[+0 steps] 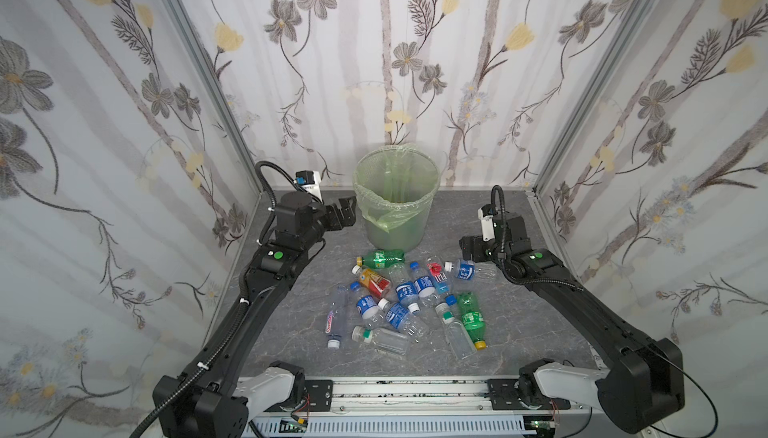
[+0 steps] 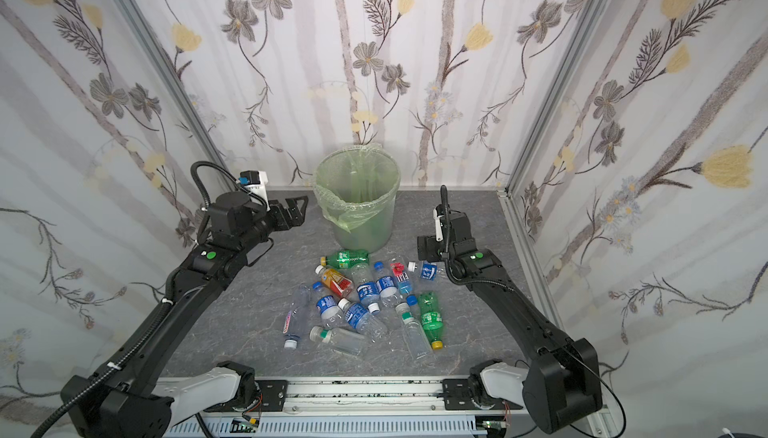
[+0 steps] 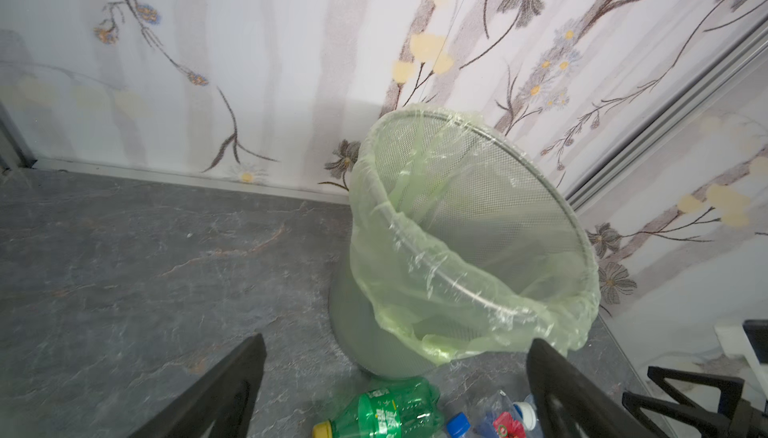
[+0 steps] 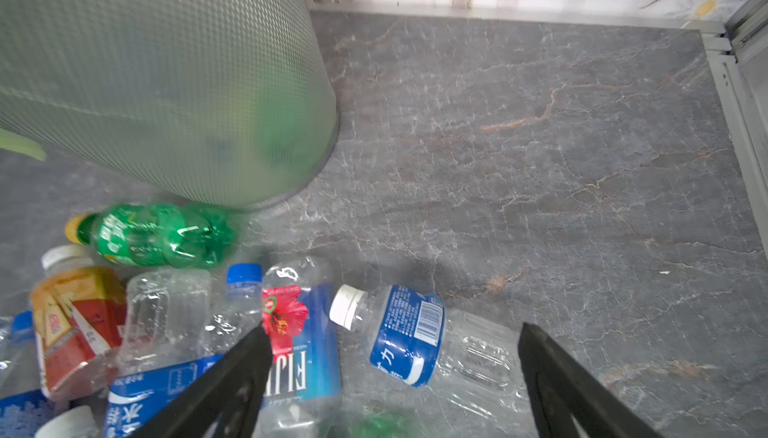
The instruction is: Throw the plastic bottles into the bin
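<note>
L pincer (image 1: pixel 347 212) spread wide, empty, just beside bin (image 1: pixel 395 232) rim. Plastic bottles (image 1: pixel 399 298) heaped on tabletop (image 1: pixel 291 332) in front of bin. R pincer (image 1: pixel 468 253) also spread, nothing held, above white-capped bottle (image 1: pixel 465 269). Risk: finger snags the neighbouring red-flower bottle (image 4: pixel 299 352), or the slick round body squirts out on closing.

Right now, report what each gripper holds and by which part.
Nothing is held. The left gripper hangs open beside the pale green-lined mesh bin; the right gripper is open over a clear blue-labelled plastic bottle.
</note>
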You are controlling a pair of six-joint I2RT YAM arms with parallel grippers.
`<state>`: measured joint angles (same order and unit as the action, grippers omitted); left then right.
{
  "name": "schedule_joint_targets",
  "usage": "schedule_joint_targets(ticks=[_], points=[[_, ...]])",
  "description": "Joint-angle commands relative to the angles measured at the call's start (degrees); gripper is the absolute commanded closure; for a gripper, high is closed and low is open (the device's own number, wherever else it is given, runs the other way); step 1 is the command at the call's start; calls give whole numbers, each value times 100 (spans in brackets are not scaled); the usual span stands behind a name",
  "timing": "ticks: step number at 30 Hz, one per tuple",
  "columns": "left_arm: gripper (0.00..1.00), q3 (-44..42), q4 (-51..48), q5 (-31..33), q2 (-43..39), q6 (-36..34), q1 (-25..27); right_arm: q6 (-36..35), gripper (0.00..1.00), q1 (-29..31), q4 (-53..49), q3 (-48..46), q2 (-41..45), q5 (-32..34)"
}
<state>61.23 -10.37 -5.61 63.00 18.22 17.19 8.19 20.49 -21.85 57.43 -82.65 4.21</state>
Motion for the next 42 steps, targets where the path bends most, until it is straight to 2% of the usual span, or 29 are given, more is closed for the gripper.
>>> schedule_joint_targets(ticks=[1, 7, 17, 21, 30, 42], points=[[0, -499, -78, 212, -447, -57, -39, -604, 6, -13, -756, 344, -491, 142], [0, -1002, -460, 368, -999, -90, -115, -1043, 6, -110, -1337, 753, -1447, -264], [0, -1726, -666, 425, -1646, -4, -146, -1219, 8, -274, -1536, 840, -2207, -651], [0, -1781, -703, 399, -1636, -54, -164, -1127, 12, -334, -1527, 831, -2502, -798], [0, -1824, -711, 425, -1550, -72, -173, -629, 16, -502, -1246, 754, -2668, -647], [0, -1913, -707, 506, -1619, -90, -181, -116, 32, -678, -799, 669, -2768, -438]])
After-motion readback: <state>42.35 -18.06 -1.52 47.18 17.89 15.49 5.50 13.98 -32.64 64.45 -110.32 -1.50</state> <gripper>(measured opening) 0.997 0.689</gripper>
